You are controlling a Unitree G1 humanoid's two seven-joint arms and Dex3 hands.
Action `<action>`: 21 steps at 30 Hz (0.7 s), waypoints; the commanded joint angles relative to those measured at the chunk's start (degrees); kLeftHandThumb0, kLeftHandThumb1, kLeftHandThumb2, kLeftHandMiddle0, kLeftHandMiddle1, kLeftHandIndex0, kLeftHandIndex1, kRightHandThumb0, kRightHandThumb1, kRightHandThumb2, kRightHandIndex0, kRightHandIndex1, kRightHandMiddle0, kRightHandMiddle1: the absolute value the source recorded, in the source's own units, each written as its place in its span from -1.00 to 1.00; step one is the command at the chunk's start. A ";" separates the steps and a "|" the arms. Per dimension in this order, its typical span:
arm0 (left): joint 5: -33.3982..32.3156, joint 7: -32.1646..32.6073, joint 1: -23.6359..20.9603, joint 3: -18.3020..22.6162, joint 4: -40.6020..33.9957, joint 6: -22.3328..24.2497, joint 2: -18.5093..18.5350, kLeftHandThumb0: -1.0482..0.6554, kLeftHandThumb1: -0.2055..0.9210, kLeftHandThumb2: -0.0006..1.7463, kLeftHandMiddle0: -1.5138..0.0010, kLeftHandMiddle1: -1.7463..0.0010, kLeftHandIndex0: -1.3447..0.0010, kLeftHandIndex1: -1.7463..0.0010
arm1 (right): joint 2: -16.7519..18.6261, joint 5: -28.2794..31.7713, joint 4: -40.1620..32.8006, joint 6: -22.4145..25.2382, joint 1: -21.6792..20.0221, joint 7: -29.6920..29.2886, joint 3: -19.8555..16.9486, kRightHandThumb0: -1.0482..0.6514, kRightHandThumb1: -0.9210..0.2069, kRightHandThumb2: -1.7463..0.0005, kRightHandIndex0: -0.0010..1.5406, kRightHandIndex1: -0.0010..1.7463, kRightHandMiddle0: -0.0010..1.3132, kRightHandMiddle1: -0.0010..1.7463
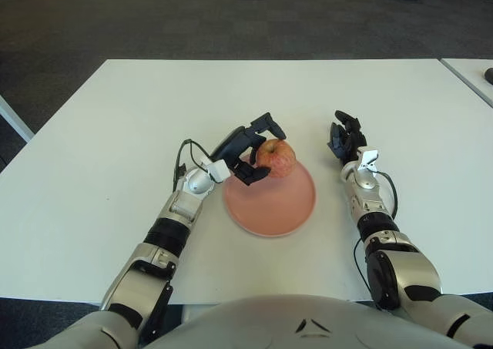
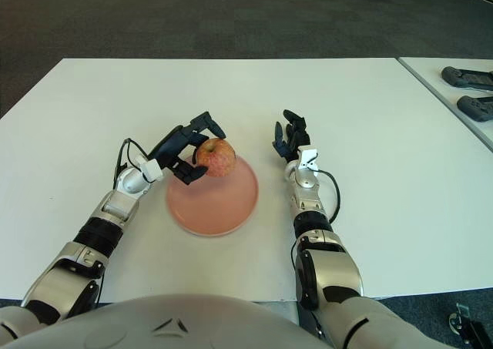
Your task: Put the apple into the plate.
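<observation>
1. Left eye view: the left hand (image 1: 250, 150) is curling around the left side of the apple (image 1: 276, 157), one dark finger arching over its top and another tucking in low beside it. The apple is sitting at the far rim of the pink plate (image 1: 271, 204), which lies near the table's (image 1: 115, 133) near edge, roughly midway along it. Whether the fruit is already bearing on the plate or hanging just above it, I cannot tell.

2. Left eye view: the right hand (image 1: 346, 139) is idling to the right of the plate, fingers loosely spread and holding nothing.

3. Right eye view: the apple (image 2: 215, 157) is showing over the plate's (image 2: 212, 203) far lip rather than its middle, with the left hand's fingers (image 2: 202, 123) wrapping it from the left and from above.

4. Risk, as I judge it: being round and so close to the rim, the apple is likely to roll off the far side onto the table if the fingers are opening unevenly or too early.

5. A further risk: the low finger is lying close to the plate's left rim, so pulling back could be nudging the light plate sideways and unseating the fruit.
</observation>
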 commanded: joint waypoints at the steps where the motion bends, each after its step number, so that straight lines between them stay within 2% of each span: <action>1: -0.64 -0.44 -1.40 0.47 -0.20 -0.36 0.44 -0.33 -0.13 0.55 -0.51 -1.00 0.06 -1.00 | -0.24 0.24 1.01 0.91 0.33 -0.03 -0.32 -0.57 -1.00 0.28 -0.69 -0.75 -1.00 -0.21; 10: 0.41 -0.72 -1.80 0.25 0.27 -1.23 1.17 -0.33 -0.12 0.54 -0.51 -1.00 0.07 -1.00 | -0.35 0.29 1.25 0.92 0.16 0.06 -0.40 -0.57 -1.00 0.28 -0.69 -0.75 -1.00 -0.21; 21: 7.54 2.89 -3.87 -0.16 3.93 -4.77 3.16 -0.32 -0.11 0.53 -0.50 -1.00 0.08 -1.00 | -0.47 0.34 1.57 0.89 -0.07 0.16 -0.49 -0.57 -1.00 0.28 -0.69 -0.75 -1.00 -0.21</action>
